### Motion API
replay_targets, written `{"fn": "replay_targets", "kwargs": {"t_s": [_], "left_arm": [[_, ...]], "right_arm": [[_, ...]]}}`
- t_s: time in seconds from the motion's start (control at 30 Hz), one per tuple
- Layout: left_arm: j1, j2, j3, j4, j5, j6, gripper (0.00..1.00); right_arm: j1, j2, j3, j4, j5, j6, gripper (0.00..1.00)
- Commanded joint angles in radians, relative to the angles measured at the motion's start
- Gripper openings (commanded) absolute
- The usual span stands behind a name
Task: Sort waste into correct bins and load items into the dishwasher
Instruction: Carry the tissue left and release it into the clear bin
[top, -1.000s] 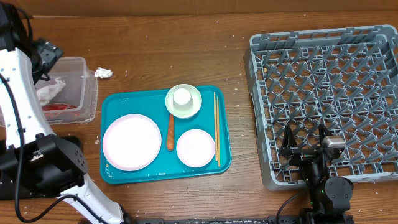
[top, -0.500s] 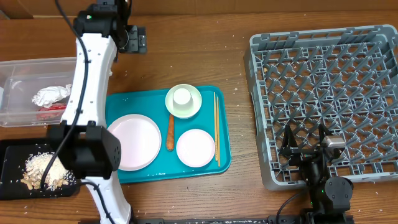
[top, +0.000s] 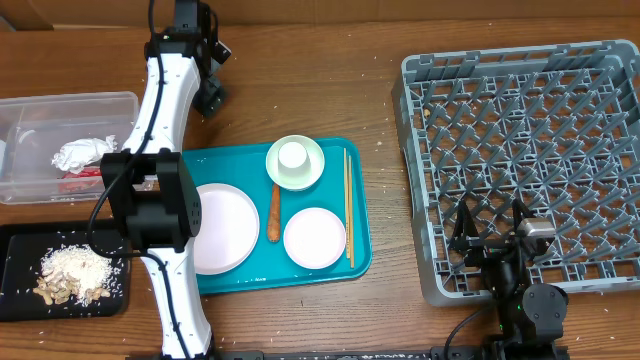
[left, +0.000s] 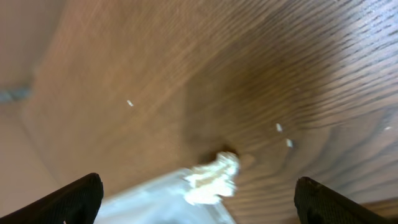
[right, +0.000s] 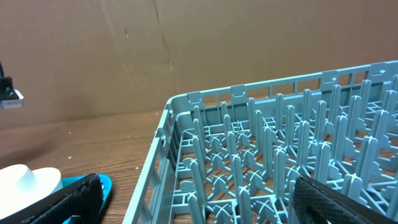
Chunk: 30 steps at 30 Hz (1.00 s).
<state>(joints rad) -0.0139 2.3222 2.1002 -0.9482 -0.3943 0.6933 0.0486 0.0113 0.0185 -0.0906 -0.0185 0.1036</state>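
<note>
My left gripper (top: 211, 96) is open and empty, held over the wood near the back left of the table. In the left wrist view it (left: 205, 208) hovers over a crumpled white tissue (left: 212, 178) lying against the corner of the clear bin (left: 155, 202). The arm hides the tissue in the overhead view. The teal tray (top: 355, 255) holds a pink plate (top: 228, 228), a green bowl (top: 312, 170) with a white cup (top: 291, 156), a brown wooden handle, a small plate (top: 314, 238) and chopsticks (top: 348, 205). My right gripper (top: 497, 243) is open and empty at the front edge of the dish rack (top: 520, 120).
The clear bin (top: 40, 105) at the left holds crumpled paper (top: 80, 154) and a red wrapper. A black tray (top: 20, 240) with food scraps sits at the front left. My left arm crosses the teal tray's left edge. The right wrist view shows rack tines (right: 261, 155).
My left arm has swung from the far left edge to the back of the table, and its gripper now hangs over the tissue. The right arm has not moved.
</note>
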Motion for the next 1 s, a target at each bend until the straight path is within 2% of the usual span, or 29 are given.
{"fn": "replay_targets", "kwargs": {"t_s": [0.0, 0.03, 0.1, 0.27, 0.33, 0.4, 0.5, 0.67, 0.77, 0.87, 0.97], "left_arm": [[0.016, 0.012, 0.003, 0.048, -0.005, 0.352, 1.00], [0.017, 0.012, 0.003, 0.058, -0.005, 0.418, 1.00], [0.022, 0.012, 0.003, 0.055, -0.005, 0.475, 1.00], [0.081, 0.013, -0.006, 0.022, 0.013, 0.539, 0.99], [0.098, 0.013, -0.008, -0.006, 0.078, 0.542, 0.99], [0.112, 0.013, -0.021, -0.040, 0.159, 0.572, 0.95], [0.121, 0.013, -0.072, -0.037, 0.150, 0.666, 0.89], [0.120, 0.013, -0.163, 0.061, 0.153, 0.698, 0.89], [0.126, 0.013, -0.202, 0.138, 0.084, 0.698, 0.90], [0.134, 0.013, -0.217, 0.137, 0.104, 0.698, 0.90], [0.141, 0.013, -0.227, 0.137, 0.106, 0.723, 0.85]], "right_arm": [[0.008, -0.008, -0.010, 0.006, 0.006, -0.003, 1.00], [0.008, -0.008, -0.010, 0.006, 0.006, -0.003, 1.00], [0.008, -0.008, -0.010, 0.006, 0.006, -0.003, 1.00], [0.008, -0.008, -0.010, 0.006, 0.006, -0.003, 1.00], [0.008, -0.008, -0.010, 0.006, 0.006, -0.003, 1.00], [0.008, -0.008, -0.010, 0.006, 0.006, -0.003, 1.00], [0.008, -0.008, -0.010, 0.006, 0.006, -0.003, 1.00], [0.008, -0.008, -0.010, 0.006, 0.006, -0.003, 1.00], [0.008, -0.008, -0.010, 0.006, 0.006, -0.003, 1.00], [0.008, -0.008, -0.010, 0.006, 0.006, -0.003, 1.00], [0.008, -0.008, -0.010, 0.006, 0.006, -0.003, 1.00]]}}
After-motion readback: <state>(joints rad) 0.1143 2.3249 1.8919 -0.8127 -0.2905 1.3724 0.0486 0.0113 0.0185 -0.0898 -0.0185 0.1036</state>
